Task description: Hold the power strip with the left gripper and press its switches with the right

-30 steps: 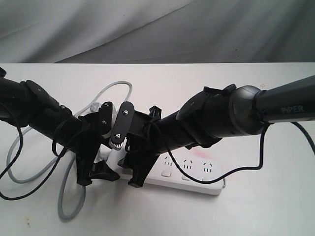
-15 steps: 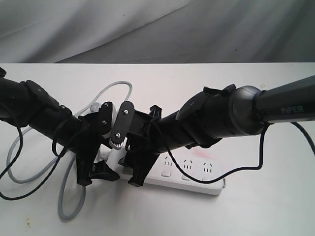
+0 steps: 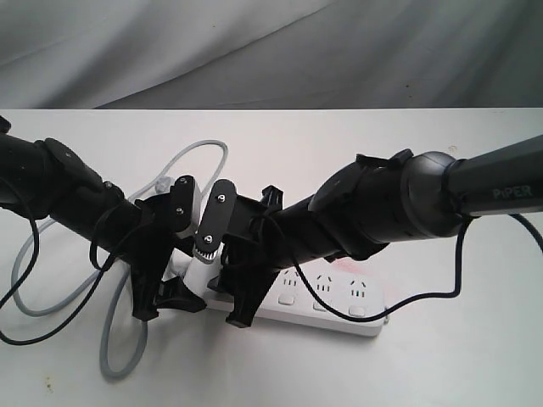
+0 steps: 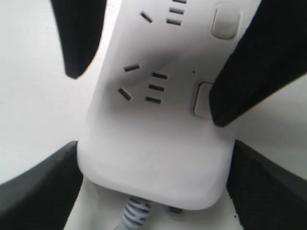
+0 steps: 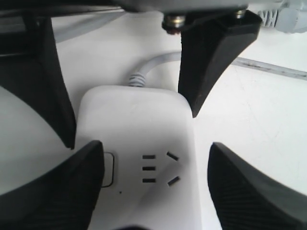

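Two claws crowd the cord end of the power strip (image 3: 331,307)

The left gripper (image 4: 154,153) pinches the strip across its width, one finger on each long side, just ahead of where the grey cord (image 4: 134,214) leaves. Just beyond it the right gripper (image 5: 156,148) is spread wide and straddles the strip without gripping. One of its tips sits over the edge of the nearest switch (image 4: 200,99); whether it presses I cannot tell. The next switch (image 4: 225,21) lies further out along the bar, which runs on across the white table (image 3: 441,170). The risk, as I judge it: an off-centre tip could slide onto the casing or knock the left fingers close by, and a grip at one end may let the bar swing.
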Action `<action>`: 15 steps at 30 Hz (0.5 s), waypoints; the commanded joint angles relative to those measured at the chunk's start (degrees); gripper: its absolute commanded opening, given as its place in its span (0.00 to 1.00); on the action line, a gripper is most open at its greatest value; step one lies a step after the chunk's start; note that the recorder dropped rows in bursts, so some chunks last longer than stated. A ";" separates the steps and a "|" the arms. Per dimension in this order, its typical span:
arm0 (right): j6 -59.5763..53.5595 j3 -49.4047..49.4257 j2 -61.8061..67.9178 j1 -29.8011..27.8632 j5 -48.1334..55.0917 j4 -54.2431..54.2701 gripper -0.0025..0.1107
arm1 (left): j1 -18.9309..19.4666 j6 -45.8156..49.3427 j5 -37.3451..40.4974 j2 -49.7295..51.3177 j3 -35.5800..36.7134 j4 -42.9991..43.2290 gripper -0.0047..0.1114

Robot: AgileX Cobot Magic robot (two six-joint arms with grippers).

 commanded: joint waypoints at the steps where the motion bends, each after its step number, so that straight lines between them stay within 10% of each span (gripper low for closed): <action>1: -1.02 0.93 2.73 0.01 -0.44 -1.29 0.54 | -0.22 0.01 0.71 0.08 -0.07 0.76 0.61; 15: -1.02 0.93 0.88 0.01 -0.44 -0.19 0.54 | -0.22 0.01 0.71 0.08 -0.07 0.76 0.61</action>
